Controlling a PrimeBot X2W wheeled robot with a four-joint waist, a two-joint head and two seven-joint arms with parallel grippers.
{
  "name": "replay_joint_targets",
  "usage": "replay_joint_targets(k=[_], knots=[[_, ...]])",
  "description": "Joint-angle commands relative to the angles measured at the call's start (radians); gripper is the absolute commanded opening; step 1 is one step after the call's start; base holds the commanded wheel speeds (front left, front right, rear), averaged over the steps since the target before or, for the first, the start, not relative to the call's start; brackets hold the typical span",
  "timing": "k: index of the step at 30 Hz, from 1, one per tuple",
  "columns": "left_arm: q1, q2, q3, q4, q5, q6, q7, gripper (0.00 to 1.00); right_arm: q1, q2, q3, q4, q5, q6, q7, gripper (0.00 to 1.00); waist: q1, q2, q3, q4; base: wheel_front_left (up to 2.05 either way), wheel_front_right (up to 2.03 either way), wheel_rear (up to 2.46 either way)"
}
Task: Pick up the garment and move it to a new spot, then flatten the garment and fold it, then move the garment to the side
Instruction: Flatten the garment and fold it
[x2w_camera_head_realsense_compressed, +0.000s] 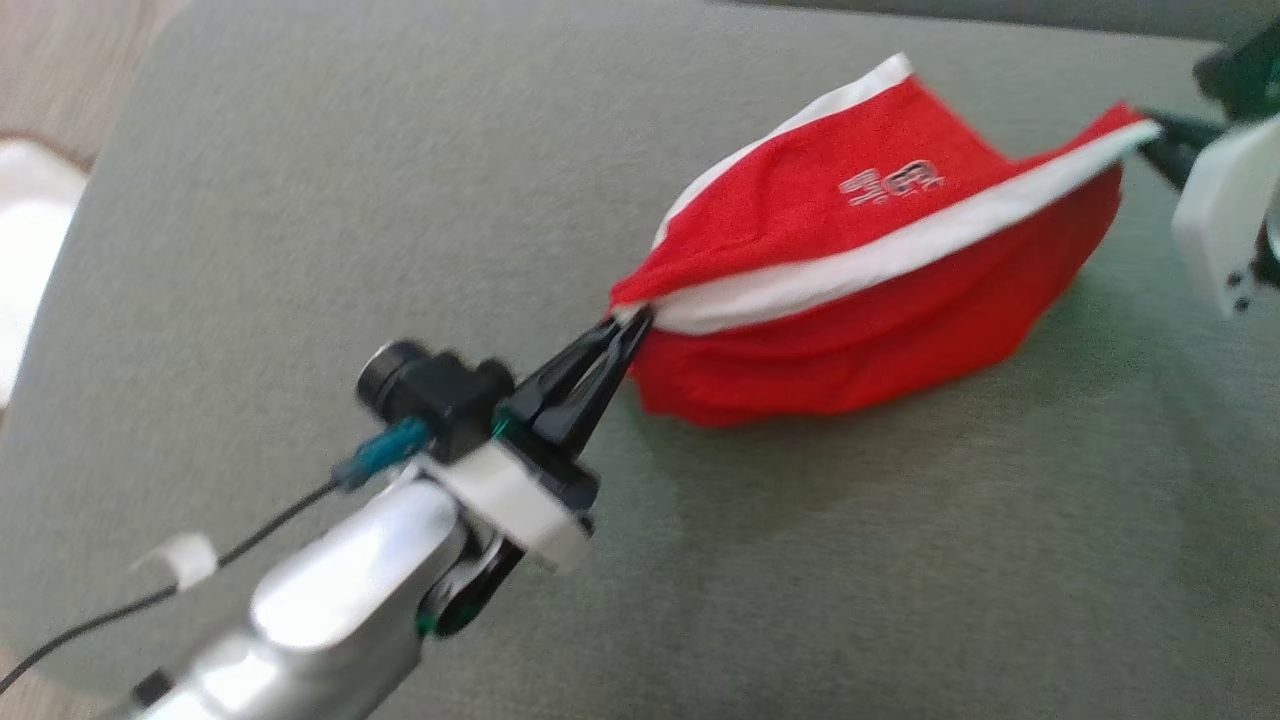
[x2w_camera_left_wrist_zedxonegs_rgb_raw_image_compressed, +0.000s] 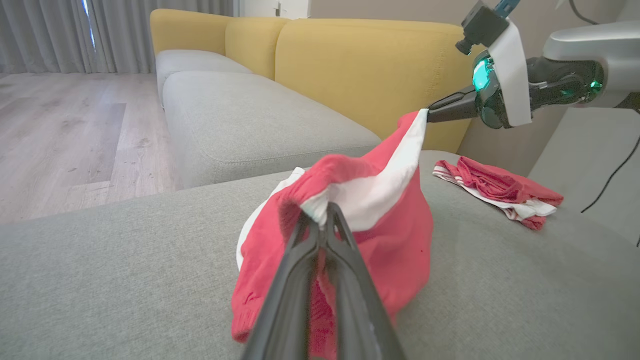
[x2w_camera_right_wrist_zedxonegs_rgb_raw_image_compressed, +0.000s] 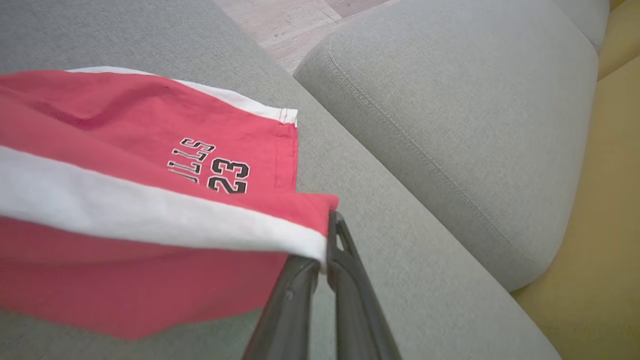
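The garment (x2w_camera_head_realsense_compressed: 880, 290) is a pair of red shorts with white side stripes and a printed number, held up over a grey cushion (x2w_camera_head_realsense_compressed: 400, 200). My left gripper (x2w_camera_head_realsense_compressed: 628, 322) is shut on its near-left corner at the white stripe. My right gripper (x2w_camera_head_realsense_compressed: 1150, 130) is shut on the far-right corner. The cloth stretches between the two grips and its lower part sags onto the cushion. From the left wrist I see the garment (x2w_camera_left_wrist_zedxonegs_rgb_raw_image_compressed: 385, 220) bunched at my left gripper (x2w_camera_left_wrist_zedxonegs_rgb_raw_image_compressed: 324, 212) and my right gripper (x2w_camera_left_wrist_zedxonegs_rgb_raw_image_compressed: 430, 114) pinching the stripe. From the right wrist, the garment (x2w_camera_right_wrist_zedxonegs_rgb_raw_image_compressed: 150, 210) hangs from my right gripper (x2w_camera_right_wrist_zedxonegs_rgb_raw_image_compressed: 325, 250).
A second red and white cloth (x2w_camera_left_wrist_zedxonegs_rgb_raw_image_compressed: 500, 187) lies crumpled on the cushion beyond the garment. A yellow sofa back (x2w_camera_left_wrist_zedxonegs_rgb_raw_image_compressed: 370, 70) rises behind, with another grey seat cushion (x2w_camera_right_wrist_zedxonegs_rgb_raw_image_compressed: 450, 100) alongside. Wooden floor (x2w_camera_left_wrist_zedxonegs_rgb_raw_image_compressed: 65, 135) lies past the cushion's edge.
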Motion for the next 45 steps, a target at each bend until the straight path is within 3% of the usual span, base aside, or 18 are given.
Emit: replay_joint_targets(k=[1,6,14,21,30,31,32,35,36,38,39,40,45], knots=[[-0.068,-0.008,0.047,0.008,0.003,-0.008,-0.013,0.0,-0.038,-0.009,0.007,0.002,-0.012,-0.001,0.005,0.0,-0.0001,0.0,0.061,0.063,0.0,0.0,0.0],[-0.129,-0.09,0.06,0.095,-0.001,-0.048,-0.035,0.0,-0.132,0.007,0.044,0.074,-0.013,-0.001,0.006,0.0,-0.0001,0.0,0.117,0.123,0.0,0.0,0.0],[-0.2,-0.171,0.064,0.211,0.009,-0.084,-0.049,0.0,-0.242,0.018,0.125,0.16,-0.017,-0.001,0.014,0.0,-0.0001,0.0,0.185,0.178,0.0,0.0,0.0],[-0.24,-0.228,0.073,0.315,0.017,-0.103,-0.054,0.0,-0.31,0.034,0.191,0.248,-0.005,-0.001,-0.018,0.0,-0.0001,0.0,0.222,0.199,0.0,0.0,0.0],[-0.25,-0.263,0.11,0.352,0.046,-0.11,-0.055,0.0,-0.355,0.055,0.222,0.318,0.001,-0.001,-0.067,0.0,-0.0001,0.0,0.247,0.205,0.0,0.0,0.0],[-0.249,-0.265,0.112,0.356,0.049,-0.11,-0.055,0.0,-0.357,0.059,0.224,0.326,0.001,-0.001,-0.074,0.29,-0.0001,0.0,0.248,0.205,0.0,0.0,0.0],[-0.248,-0.267,0.113,0.361,0.052,-0.11,-0.055,0.0,-0.359,0.063,0.224,0.337,0.005,-0.001,-0.081,1.0,-0.0001,0.0,0.248,0.206,0.0,0.0,0.0],[-0.244,-0.273,0.114,0.378,0.055,-0.111,-0.055,0.0,-0.357,0.079,0.229,0.365,0.01,-0.001,-0.094,1.0,-0.0001,0.0,0.244,0.203,0.0,0.0,0.0],[-0.242,-0.274,0.111,0.386,0.051,-0.111,-0.055,0.05,-0.358,0.085,0.229,0.375,0.011,-0.001,-0.107,1.0,-0.0001,0.0,0.239,0.2,0.0,0.0,0.0],[-0.24,-0.273,0.108,0.397,0.047,-0.111,-0.055,0.33,-0.358,0.1,0.221,0.404,0.026,-0.001,-0.13,1.0,-0.0001,0.0,0.23,0.192,0.0,0.0,0.0],[-0.238,-0.271,0.109,0.402,0.046,-0.111,-0.055,0.54,-0.355,0.109,0.22,0.412,0.036,-0.001,-0.138,1.0,-0.0001,0.0,0.224,0.187,0.0,0.0,0.0],[-0.236,-0.269,0.113,0.407,0.045,-0.111,-0.055,1.0,-0.352,0.115,0.22,0.421,0.04,-0.001,-0.148,1.0,-0.0001,0.0,0.217,0.182,0.0,0.0,0.0],[-0.215,-0.252,0.164,0.413,0.051,-0.111,-0.055,1.0,-0.334,0.15,0.193,0.465,0.08,-0.001,-0.229,1.0,-0.0001,0.0,0.171,0.144,0.0,0.0,0.0]])
